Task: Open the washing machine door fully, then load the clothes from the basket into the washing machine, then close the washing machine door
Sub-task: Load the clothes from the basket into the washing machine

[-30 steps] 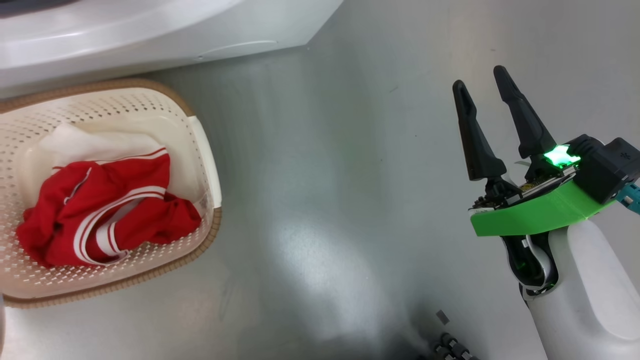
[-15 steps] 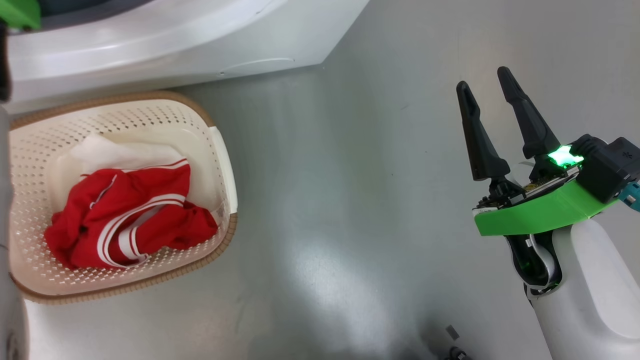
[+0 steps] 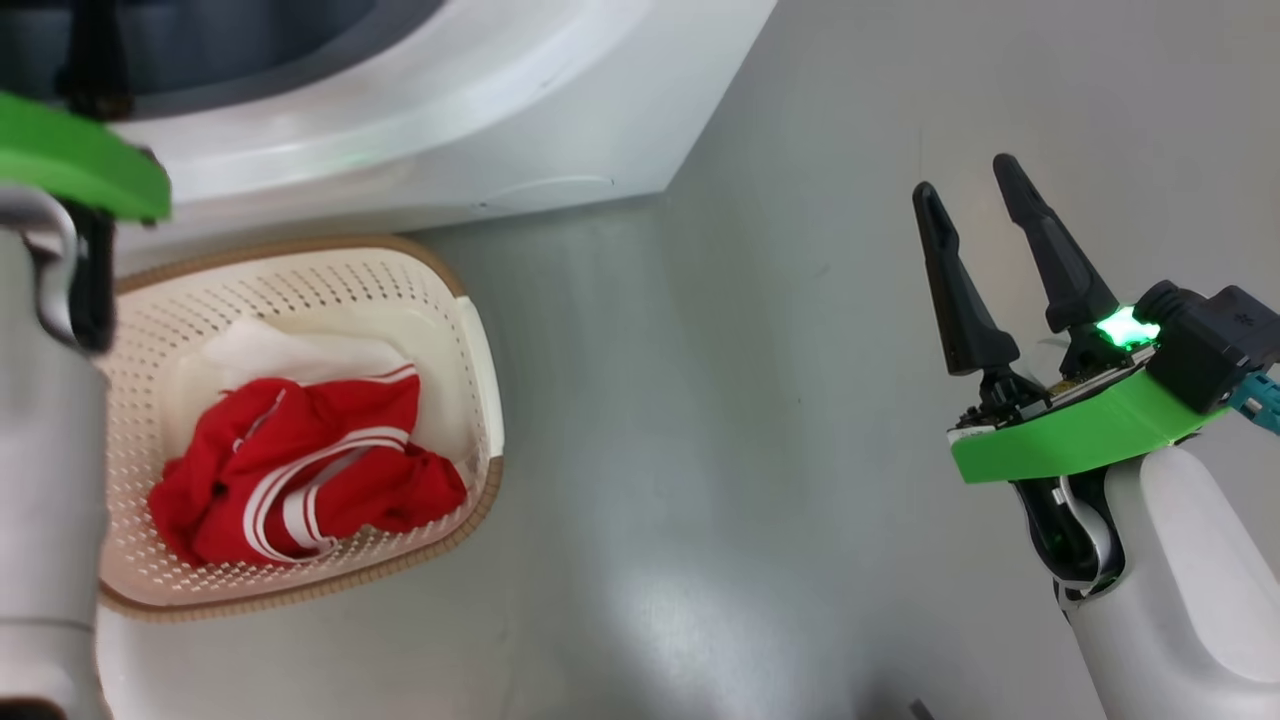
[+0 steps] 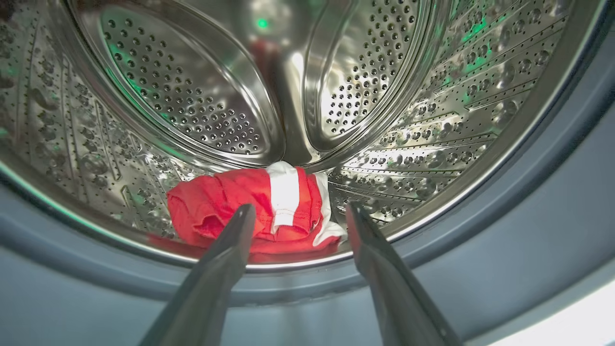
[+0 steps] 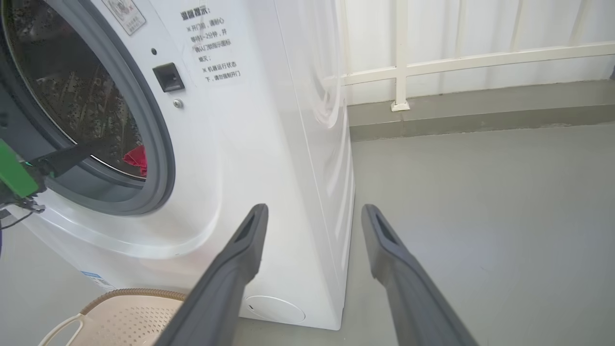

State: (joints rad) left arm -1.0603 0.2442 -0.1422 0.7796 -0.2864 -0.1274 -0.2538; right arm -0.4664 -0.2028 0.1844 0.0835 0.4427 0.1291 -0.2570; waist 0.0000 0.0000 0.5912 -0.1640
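A grey floor (image 5: 480, 216) (smooth, with a soft sheen) runs back to a low grey kerb (image 5: 480, 113). On the kerb stands a white railing (image 5: 461, 61), its post (image 5: 400, 53) footed on a small square base, before a pale ribbed wall (image 5: 485, 24).

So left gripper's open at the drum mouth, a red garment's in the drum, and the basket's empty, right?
Not empty. The head view shows the basket holding red clothes with white stripes. The rest stands: in the left wrist view the left gripper is open at the drum mouth, with a red garment lying in the drum.
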